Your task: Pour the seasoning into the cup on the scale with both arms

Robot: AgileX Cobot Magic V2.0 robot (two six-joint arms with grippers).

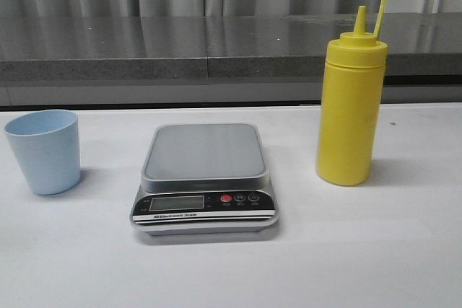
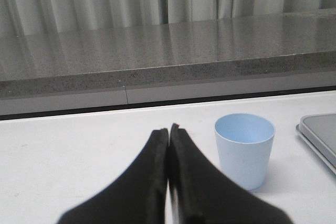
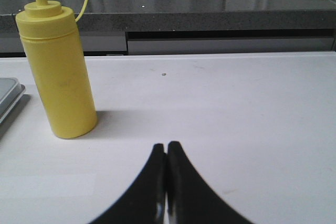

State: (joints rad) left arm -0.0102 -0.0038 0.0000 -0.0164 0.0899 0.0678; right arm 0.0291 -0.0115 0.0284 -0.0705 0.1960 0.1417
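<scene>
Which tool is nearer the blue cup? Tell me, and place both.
Left. The left tool, shut, is held in the air, short of the cup and to its left, not touching. The right tool, also shut, is over by the yellow bottle, beyond the scale.

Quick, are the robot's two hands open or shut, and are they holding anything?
Left gripper: shut, holding nothing.
Right gripper: shut, holding nothing.

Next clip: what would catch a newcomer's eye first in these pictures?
The tall yellow seasoning bottle stands upright on the white table, to the right of the scale, its cap off on its tether. The grey scale sits in the middle with nothing on its platform, and the light blue cup stands empty at far left. Both the left gripper and right gripper are shut, holding nothing.
</scene>
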